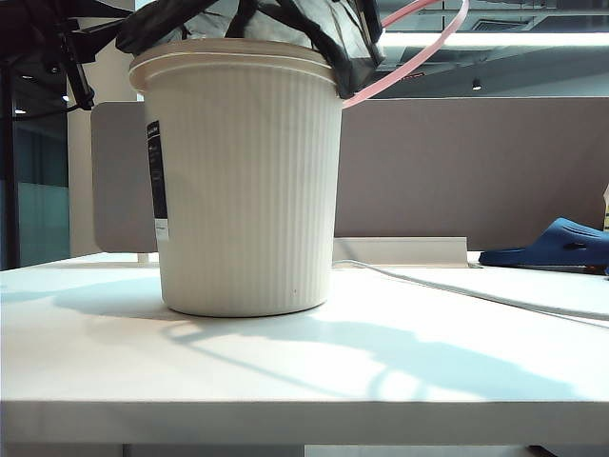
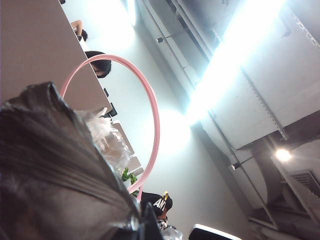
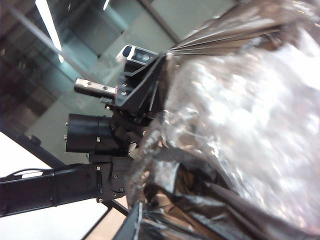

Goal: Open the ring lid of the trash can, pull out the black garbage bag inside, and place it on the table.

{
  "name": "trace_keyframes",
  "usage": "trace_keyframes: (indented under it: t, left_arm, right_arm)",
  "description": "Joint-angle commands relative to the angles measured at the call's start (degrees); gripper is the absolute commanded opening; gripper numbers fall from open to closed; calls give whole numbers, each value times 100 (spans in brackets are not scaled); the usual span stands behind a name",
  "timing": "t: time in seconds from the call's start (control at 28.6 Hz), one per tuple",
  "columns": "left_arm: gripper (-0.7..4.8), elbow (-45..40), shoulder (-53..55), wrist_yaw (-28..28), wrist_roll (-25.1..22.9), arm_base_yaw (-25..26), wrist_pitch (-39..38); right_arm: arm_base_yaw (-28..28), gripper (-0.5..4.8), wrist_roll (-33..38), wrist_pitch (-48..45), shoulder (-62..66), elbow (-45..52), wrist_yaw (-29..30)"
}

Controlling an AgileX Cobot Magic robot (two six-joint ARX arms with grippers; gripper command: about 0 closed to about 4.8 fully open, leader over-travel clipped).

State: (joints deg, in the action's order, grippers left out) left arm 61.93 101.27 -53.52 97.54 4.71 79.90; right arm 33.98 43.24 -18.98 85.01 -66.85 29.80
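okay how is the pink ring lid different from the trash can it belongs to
The ring lid is a thin pink open hoop; the trash can is a wide cream-white bin with fine vertical ribs. The lid is swung up and tilted above the rim at the can's right; the can stands upright on the table. The can carries a black-and-white label strip; the lid is plain. Both are round.

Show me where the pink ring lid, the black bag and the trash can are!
ring lid [image 2: 156, 120]: left wrist view, on the hoop's curved outer edge.
black garbage bag [image 1: 338, 43]: exterior view, on the plastic bunched over the rim.
trash can [image 1: 252, 181]: exterior view, on the ribbed cream side wall.
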Motion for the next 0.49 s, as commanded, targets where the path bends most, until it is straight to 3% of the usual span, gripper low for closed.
trace_keyframes:
  t: [0.03, 0.24, 0.49]
  left_arm:
    - [-6, 50, -98, 173, 26, -55, 105]
    - [-6, 472, -96, 251, -42, -474, -153]
    - [-6, 1329, -96, 249, -326, -903, -839]
  right_arm:
    - [-4, -2, -358, 256, -26, -208, 50]
    - [-101, -1, -881, 866, -22, -496, 57]
    - [-181, -1, -925, 872, -24, -581, 125]
